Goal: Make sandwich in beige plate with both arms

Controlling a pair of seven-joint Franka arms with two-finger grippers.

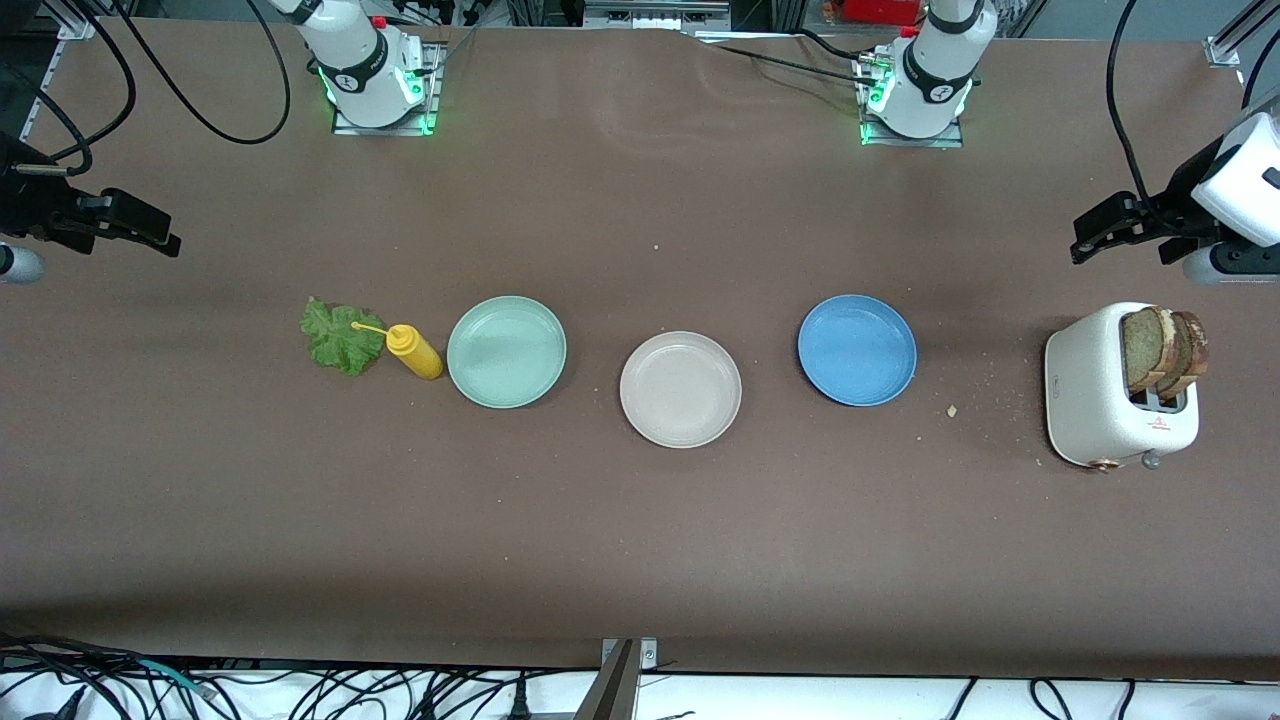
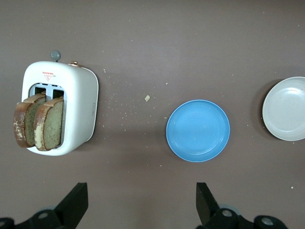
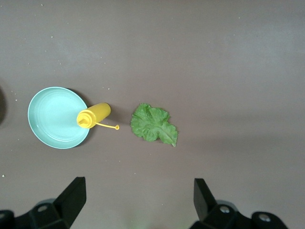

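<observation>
1. A brown table fills the right wrist view, seen from straight above.
2. A mint-green plate sits on it.
3. A yellow squeeze bottle stands at the plate's edge, its open cap hanging from a thin strap.
4. A ruffled green lettuce leaf lies flat just beside the bottle, not touching it.
5. The right gripper hangs above bare table, its two black fingers spread wide apart.

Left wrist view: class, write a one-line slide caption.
Open left gripper hovers near a white toaster holding two bread slices, beside a blue plate.
</observation>
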